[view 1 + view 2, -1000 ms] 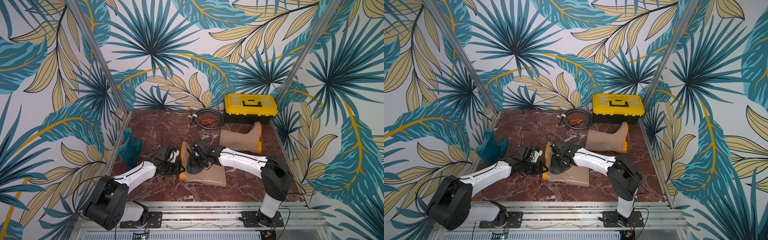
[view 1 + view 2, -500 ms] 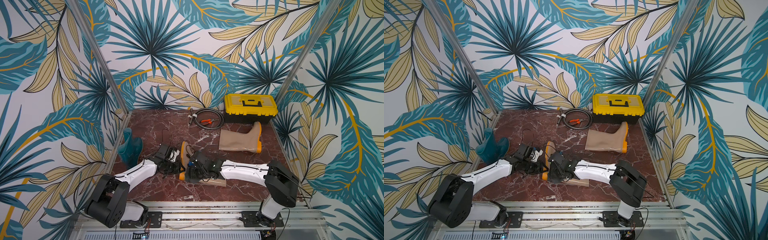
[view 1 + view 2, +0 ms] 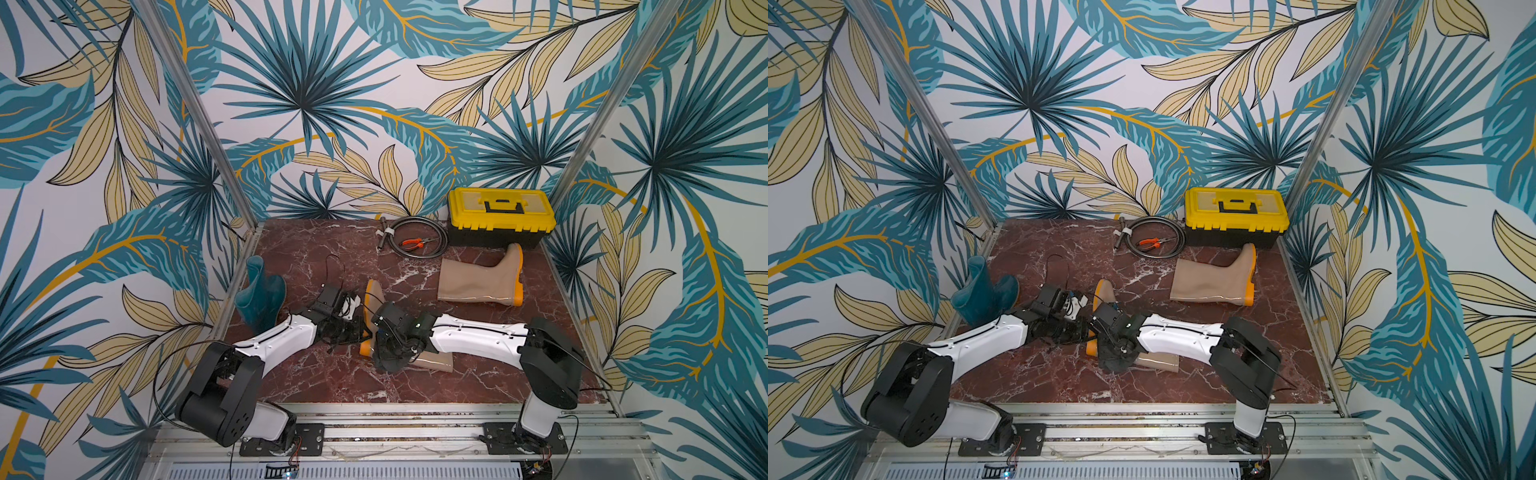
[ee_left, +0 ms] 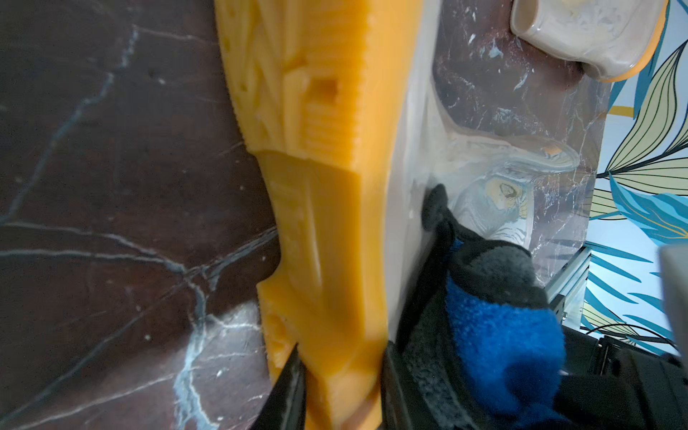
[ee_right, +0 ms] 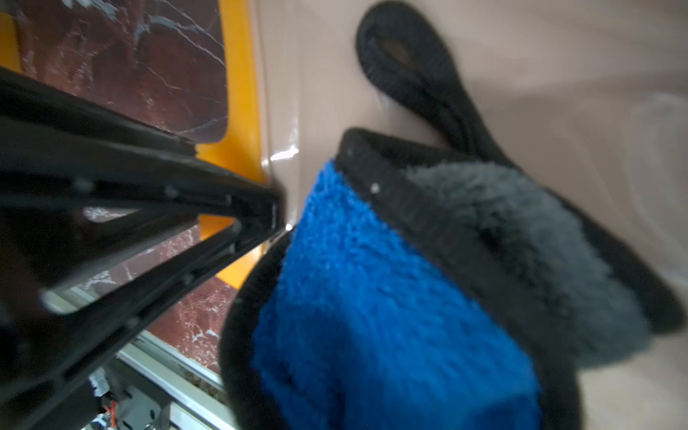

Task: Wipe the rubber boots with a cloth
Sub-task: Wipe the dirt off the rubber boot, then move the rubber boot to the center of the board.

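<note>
While the left gripper (image 4: 340, 365) pinches the orange sole (image 4: 327, 167) to steady the beige boot (image 3: 434, 362) lying sideways, the right gripper (image 3: 389, 352) is clamped on the blue-and-charcoal cloth (image 5: 372, 298). It presses the cloth against the shaft (image 5: 521, 74) to wipe it.

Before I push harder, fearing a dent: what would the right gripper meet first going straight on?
The near boot, probably: the right gripper holds the cloth against its side. Blur hides the exact gap.
</note>
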